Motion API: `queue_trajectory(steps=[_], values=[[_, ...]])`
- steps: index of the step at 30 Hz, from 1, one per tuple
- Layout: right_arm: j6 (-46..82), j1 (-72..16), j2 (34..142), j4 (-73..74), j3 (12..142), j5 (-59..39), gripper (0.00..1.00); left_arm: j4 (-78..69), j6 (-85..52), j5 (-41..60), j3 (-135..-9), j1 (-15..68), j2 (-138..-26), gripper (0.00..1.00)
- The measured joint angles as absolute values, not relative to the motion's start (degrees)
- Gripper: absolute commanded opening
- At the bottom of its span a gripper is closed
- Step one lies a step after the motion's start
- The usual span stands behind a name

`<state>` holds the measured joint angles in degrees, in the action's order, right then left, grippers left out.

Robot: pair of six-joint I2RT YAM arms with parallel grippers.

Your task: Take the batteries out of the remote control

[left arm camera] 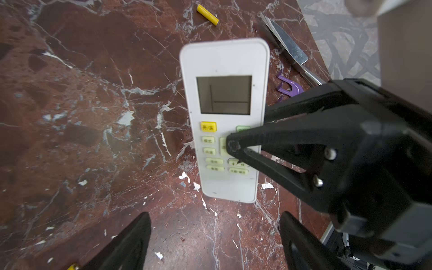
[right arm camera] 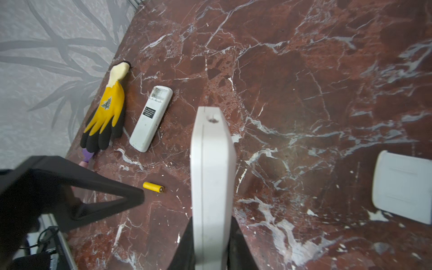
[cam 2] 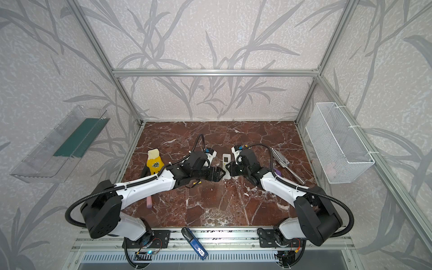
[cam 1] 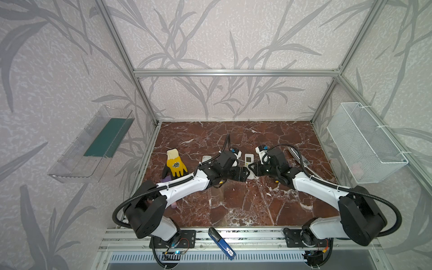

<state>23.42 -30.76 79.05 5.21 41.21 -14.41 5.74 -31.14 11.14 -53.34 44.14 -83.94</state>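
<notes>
My right gripper (right arm camera: 211,233) is shut on a white remote control (right arm camera: 210,163), held edge-on above the marble. In the left wrist view its screen and buttons (left arm camera: 224,93) face me, with the right fingers (left arm camera: 233,146) clamped across the keypad. My left gripper (left arm camera: 215,217) is open and empty just short of the remote's lower end. In both top views the two grippers meet mid-table at the remote (cam 1: 249,160). One yellow battery (right arm camera: 153,187) lies on the marble near a left finger. Another yellow battery (left arm camera: 207,14) lies beyond the remote.
A second white remote (right arm camera: 152,118) lies face down, compartment open, beside a yellow-and-black glove (right arm camera: 109,109). A white cover (right arm camera: 402,187) lies apart. A metal knife (left arm camera: 287,44) and a purple piece (left arm camera: 288,87) lie right. A wire basket (cam 1: 367,142) hangs on the right wall.
</notes>
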Motion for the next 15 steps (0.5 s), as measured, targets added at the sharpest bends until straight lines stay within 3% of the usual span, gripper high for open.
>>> queue_trajectory(steps=[9, 15], values=[[7.4, -32.9, 73.5, 3.8, 40.8, -3.6, 0.0, 11.6, -39.0, 10.5, -53.6, 33.7, -77.6, 0.87], [-5.8, -37.7, 72.3, 4.6, 40.7, 5.2, 0.0, 16.5, -44.5, 12.6, -58.3, 32.9, -78.2, 0.86]])
